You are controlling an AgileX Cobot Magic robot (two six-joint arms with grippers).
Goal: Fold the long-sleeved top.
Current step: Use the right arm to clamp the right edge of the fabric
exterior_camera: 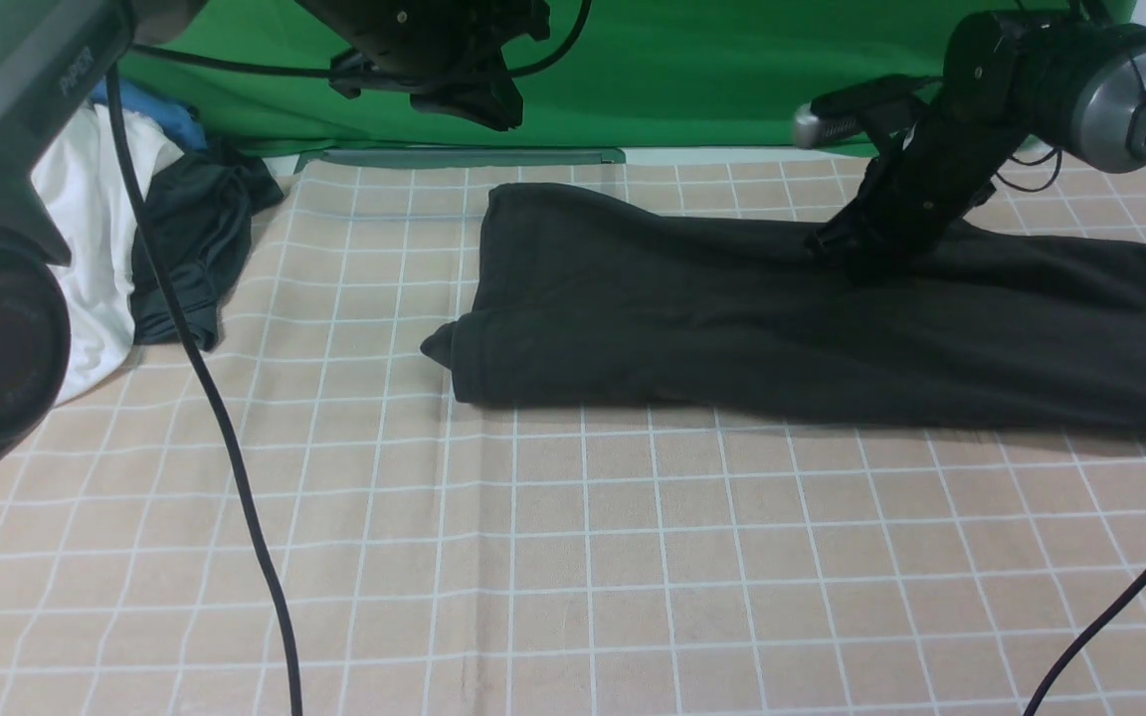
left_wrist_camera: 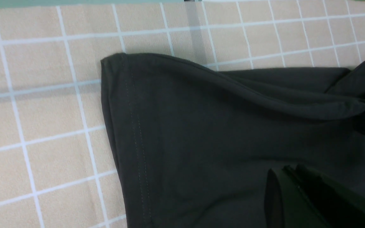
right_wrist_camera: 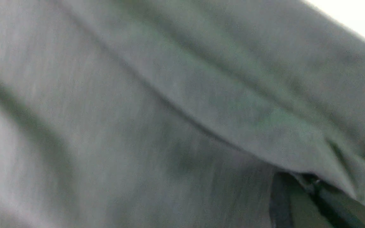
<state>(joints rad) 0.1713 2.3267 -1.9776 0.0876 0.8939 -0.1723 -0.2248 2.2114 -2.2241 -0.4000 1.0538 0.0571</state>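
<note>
While my right arm reaches in from the 3 o'clock side of the table, its forearm sloping down toward the centre and its wrist bent so the fingers point down and toward 9 o'clock, my right gripper (exterior_camera: pixel 837 244) sits on the long-sleeved top (exterior_camera: pixel 732 318). Its jaws are closed on a pinch of the black cloth. A low ridge of fabric rises to the fingertips, and in the right wrist view a blurred fold runs straight into them.

The top lies on the checked tablecloth (exterior_camera: pixel 573 557), spread from the middle of the table out toward 3 o'clock, where it runs past the edge of the front view. Its stitched hem faces 9 o'clock, and one small corner pokes out at the near end of that edge.

My left arm is raised over the far side of the table at about 12 o'clock, in front of the green backdrop (exterior_camera: pixel 682 80). My left gripper (exterior_camera: pixel 478 104) hangs in the air above the hem end of the top and touches nothing. Its jaws are shut and empty, and the left wrist view shows the two fingers pressed together.

Out at 10 o'clock, apart from the top, a white shirt (exterior_camera: pixel 100 249) and a smaller dark garment (exterior_camera: pixel 195 249) are heaped side by side. A bit of blue cloth (exterior_camera: pixel 150 104) lies behind them.
</note>
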